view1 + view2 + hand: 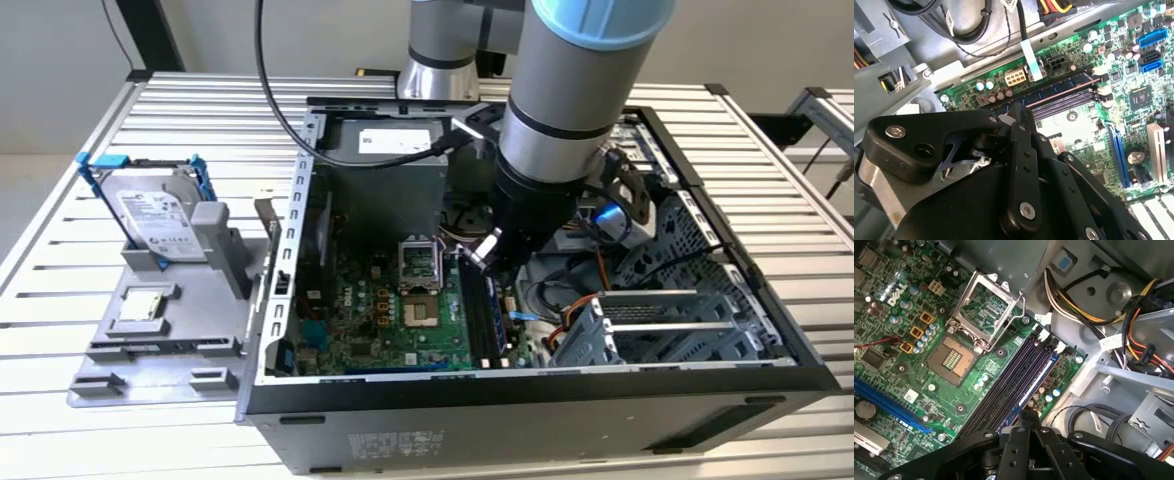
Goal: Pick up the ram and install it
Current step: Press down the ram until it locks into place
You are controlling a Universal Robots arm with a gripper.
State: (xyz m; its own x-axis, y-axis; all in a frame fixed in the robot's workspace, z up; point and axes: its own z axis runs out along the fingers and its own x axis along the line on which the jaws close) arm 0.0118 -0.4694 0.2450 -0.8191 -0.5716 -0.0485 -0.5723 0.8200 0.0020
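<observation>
While arm reaches inside open computer case (pixel 747 370), gripper (pixel 1026 421) fingers pressed together over ram (pixel 1030 386), which sits in outer memory slot on motherboard (pixel 979 390). Empty CPU socket (pixel 951 358) near; cable bundle (pixel 1079 305) beside slots; hard drive (pixel 158 222) outside on holder.

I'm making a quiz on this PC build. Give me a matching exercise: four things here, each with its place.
1 hard drive
2 gripper
3 processor socket
4 processor chip

a over the memory slots
b upright in the blue bracket
c flat on the grey stand
d on the motherboard, lid open

1-b, 2-a, 3-d, 4-c
</observation>
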